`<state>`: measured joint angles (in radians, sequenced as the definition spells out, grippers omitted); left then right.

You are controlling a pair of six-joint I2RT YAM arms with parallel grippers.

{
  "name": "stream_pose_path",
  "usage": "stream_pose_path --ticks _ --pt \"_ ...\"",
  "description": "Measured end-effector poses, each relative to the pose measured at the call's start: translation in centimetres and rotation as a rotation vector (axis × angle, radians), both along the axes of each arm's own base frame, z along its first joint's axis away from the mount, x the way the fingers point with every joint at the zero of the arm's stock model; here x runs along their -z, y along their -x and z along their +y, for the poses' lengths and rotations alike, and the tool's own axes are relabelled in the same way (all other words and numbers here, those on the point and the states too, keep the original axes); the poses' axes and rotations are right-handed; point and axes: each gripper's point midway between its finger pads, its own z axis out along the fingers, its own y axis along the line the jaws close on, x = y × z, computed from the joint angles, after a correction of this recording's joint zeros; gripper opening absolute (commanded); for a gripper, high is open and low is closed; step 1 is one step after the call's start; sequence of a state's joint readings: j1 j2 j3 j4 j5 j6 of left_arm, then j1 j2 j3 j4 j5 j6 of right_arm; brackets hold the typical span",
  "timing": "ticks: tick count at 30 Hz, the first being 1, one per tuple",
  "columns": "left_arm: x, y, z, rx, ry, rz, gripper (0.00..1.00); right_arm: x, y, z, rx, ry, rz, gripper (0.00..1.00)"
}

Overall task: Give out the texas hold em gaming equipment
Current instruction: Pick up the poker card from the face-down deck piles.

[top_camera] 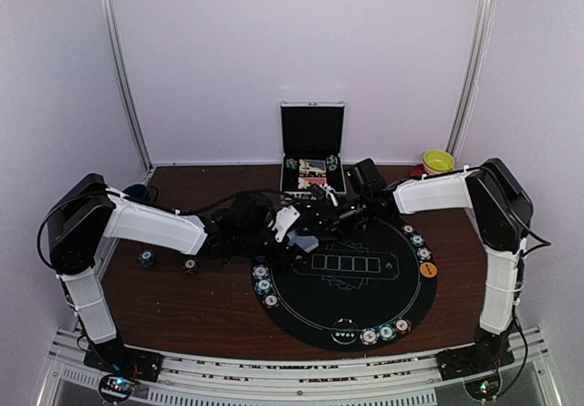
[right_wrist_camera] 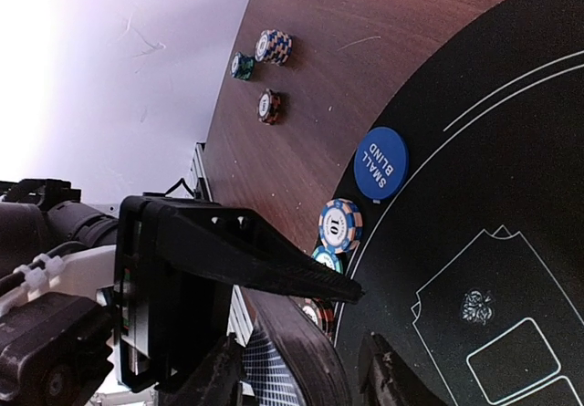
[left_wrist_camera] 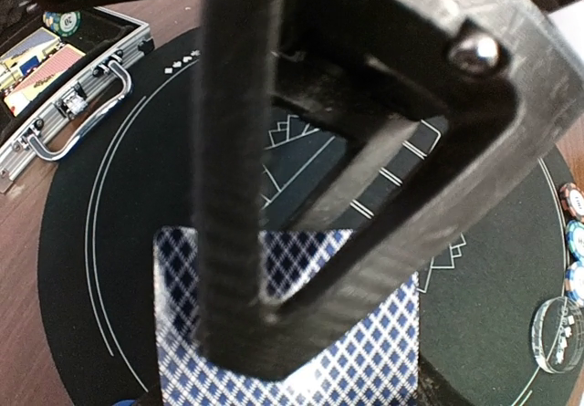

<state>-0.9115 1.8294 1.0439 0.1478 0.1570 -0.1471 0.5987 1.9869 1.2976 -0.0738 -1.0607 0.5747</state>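
Card [left_wrist_camera: 365, 360] patterned back up over mat [left_wrist_camera: 119, 242], long axis unclear; left pincer [top_camera: 306, 240], right pincer [top_camera: 321, 207]: closure unclear.

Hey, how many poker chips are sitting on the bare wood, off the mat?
3, all left of the mat: a blue-white chip, possibly stacked, a teal chip beside it, and a red chip nearer the mat. The left arm may hide more.

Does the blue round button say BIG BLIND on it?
No, the blue button reads SMALL BLIND in white letters.
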Motion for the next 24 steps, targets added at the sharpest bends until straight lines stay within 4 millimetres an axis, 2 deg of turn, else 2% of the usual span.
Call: stream_pose_path --ticks 6,12,17,24 --pt "0.3 0.9 -0.1 0.004 -0.007 0.000 0.53 1.4 0.7 0.7 -0.056 0.035 -0.007 0.48" --pt "1.3 1.5 0.9 0.000 -0.030 0.012 0.53 2.6 1.5 0.9 -0.095 0.070 -0.002 0.48" --pt "1.0 1.6 1.1 0.001 -0.022 0.007 0.54 2.5 1.4 0.8 -0.107 0.087 -0.029 0.47" --pt "0.7 1.8 1.3 0.003 -0.014 0.004 0.53 2.2 1.2 0.9 -0.125 0.102 -0.080 0.40"
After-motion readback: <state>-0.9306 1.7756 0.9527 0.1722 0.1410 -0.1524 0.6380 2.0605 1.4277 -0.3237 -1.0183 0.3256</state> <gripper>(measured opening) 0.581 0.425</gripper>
